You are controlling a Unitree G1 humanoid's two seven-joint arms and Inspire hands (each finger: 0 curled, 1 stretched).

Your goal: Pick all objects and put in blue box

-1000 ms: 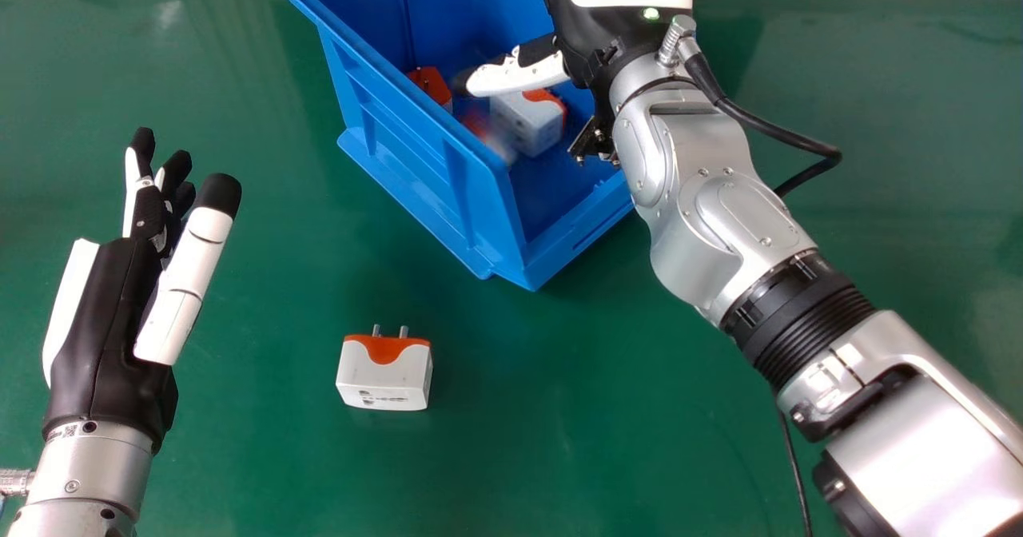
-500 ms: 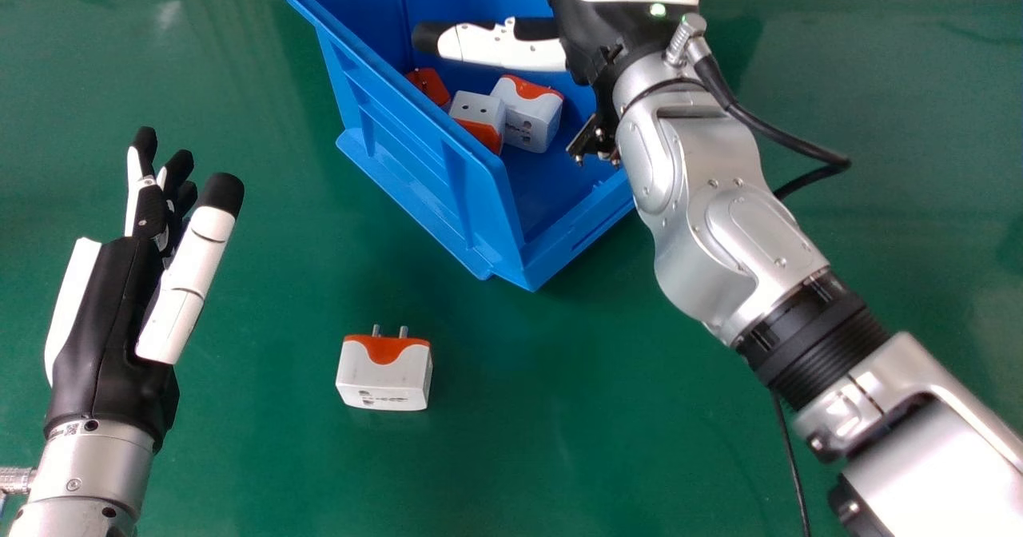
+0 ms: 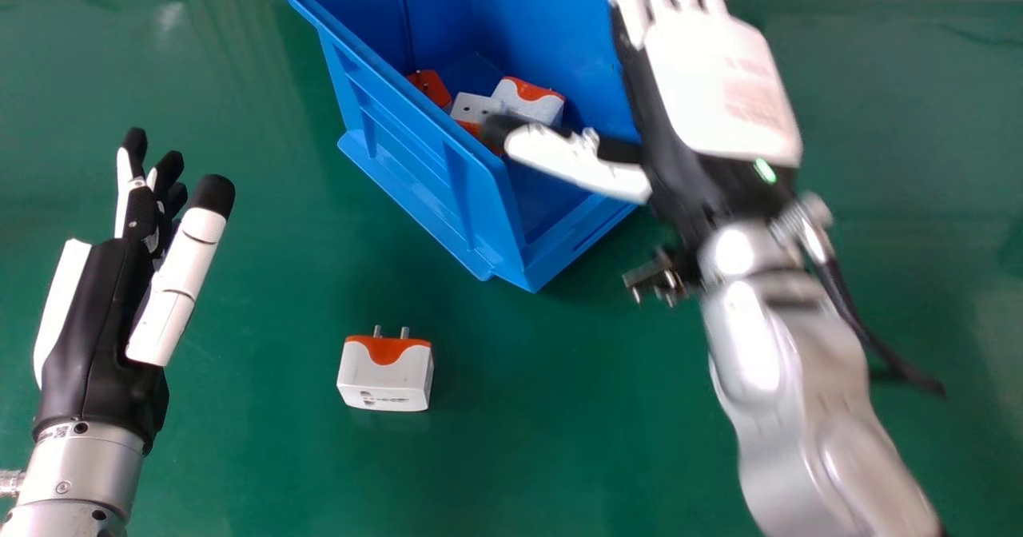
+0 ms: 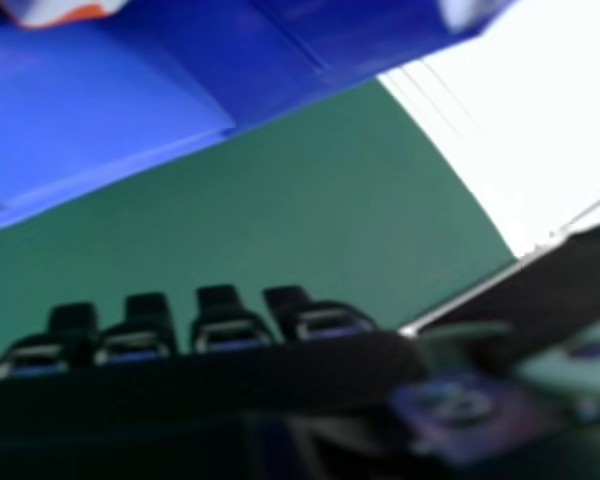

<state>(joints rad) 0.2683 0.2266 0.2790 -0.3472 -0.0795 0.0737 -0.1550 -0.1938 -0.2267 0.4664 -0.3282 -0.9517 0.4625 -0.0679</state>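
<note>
Blue box (image 3: pixel 400 153) with plug adapters (image 3: pixel 529 101) inside

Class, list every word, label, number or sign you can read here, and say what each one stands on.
No text is readable.
Right robot hand: reddish print on its white back, too blurred to read.
Silver wrist of the left robot hand: a tiny code-like patch, too small to read.
White and orange adapter outside the blue box: dark marks, too small to tell if they are print.
</note>
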